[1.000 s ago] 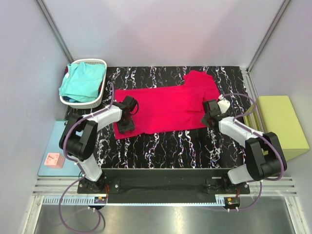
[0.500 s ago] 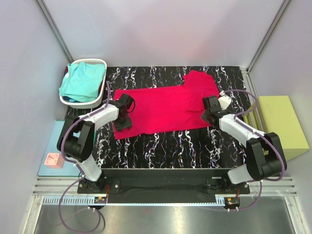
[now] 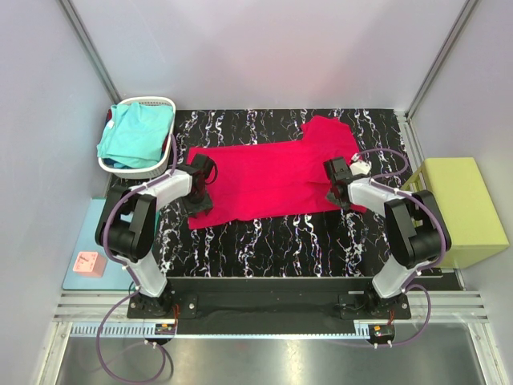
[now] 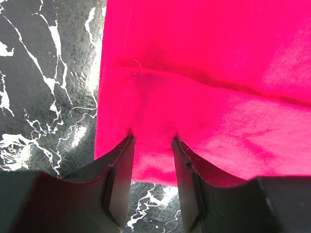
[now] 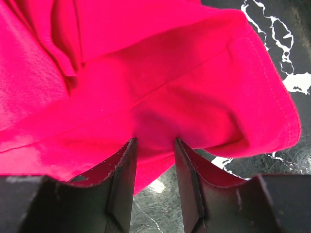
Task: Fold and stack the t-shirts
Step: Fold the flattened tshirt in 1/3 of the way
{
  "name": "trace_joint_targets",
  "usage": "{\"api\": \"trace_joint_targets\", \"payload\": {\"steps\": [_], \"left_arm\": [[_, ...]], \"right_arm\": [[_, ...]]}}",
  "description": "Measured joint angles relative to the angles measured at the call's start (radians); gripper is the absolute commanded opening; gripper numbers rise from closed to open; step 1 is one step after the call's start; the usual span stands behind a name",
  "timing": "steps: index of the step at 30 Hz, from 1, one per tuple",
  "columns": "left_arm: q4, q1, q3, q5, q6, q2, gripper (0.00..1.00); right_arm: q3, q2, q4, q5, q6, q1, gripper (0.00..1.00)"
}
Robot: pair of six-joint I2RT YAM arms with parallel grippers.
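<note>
So, barely begun: my left tool (image 4: 153, 141) and right tool (image 5: 155, 141), half-closed, each stand over an end of the crimson t-shirt (image 3: 264, 180), spread partly folded mid-counter (image 3: 272, 241); the turquoise t-shirt (image 3: 135, 135) lies in the basket (image 3: 152, 100), far-left corner.

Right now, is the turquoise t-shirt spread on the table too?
No, the turquoise t-shirt sits bunched in the white basket; only the red t-shirt lies on the table.
</note>
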Motion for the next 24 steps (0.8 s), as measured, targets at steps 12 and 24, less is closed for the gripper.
{"api": "trace_joint_targets", "payload": {"steps": [12, 24], "left_arm": [[-0.01, 0.032, 0.006, 0.013, 0.032, 0.003, 0.4], [-0.009, 0.037, 0.009, 0.026, 0.033, 0.007, 0.42]], "right_arm": [[-0.002, -0.008, -0.049, -0.022, 0.009, 0.0, 0.52], [-0.043, -0.192, -0.078, 0.0, 0.008, 0.0, 0.64]]}}
